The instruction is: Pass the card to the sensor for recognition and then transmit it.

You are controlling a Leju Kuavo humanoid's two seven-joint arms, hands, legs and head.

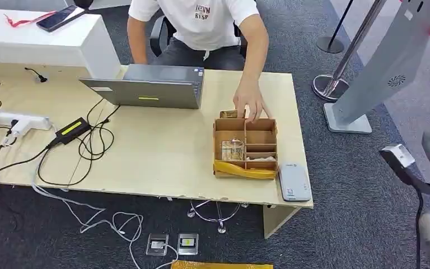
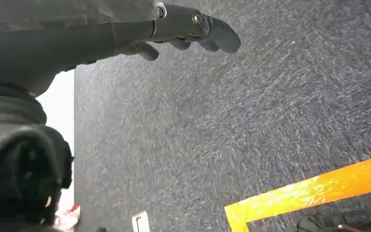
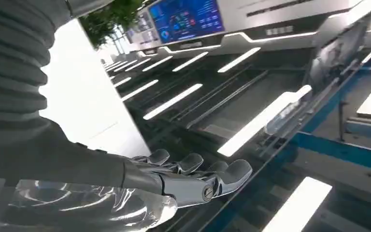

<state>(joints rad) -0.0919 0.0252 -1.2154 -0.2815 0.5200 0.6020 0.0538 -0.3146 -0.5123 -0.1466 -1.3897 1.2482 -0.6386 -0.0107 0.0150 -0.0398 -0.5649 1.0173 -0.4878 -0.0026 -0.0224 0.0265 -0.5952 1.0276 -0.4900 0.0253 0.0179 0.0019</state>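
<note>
Left hand hangs over carpet, fingers apart, holding nothing; right hand likewise spread and empty; a person's hand touches the cardboard box.

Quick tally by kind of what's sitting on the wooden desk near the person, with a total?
Grey laptops: 1, open laptop
Brown cardboard divided boxes: 1, box
Grey flat card sensors: 1, sensor
White power strips: 1, strip
Black power adapters: 1, adapter
Total: 5

wooden table, laptop, cardboard organizer
</note>
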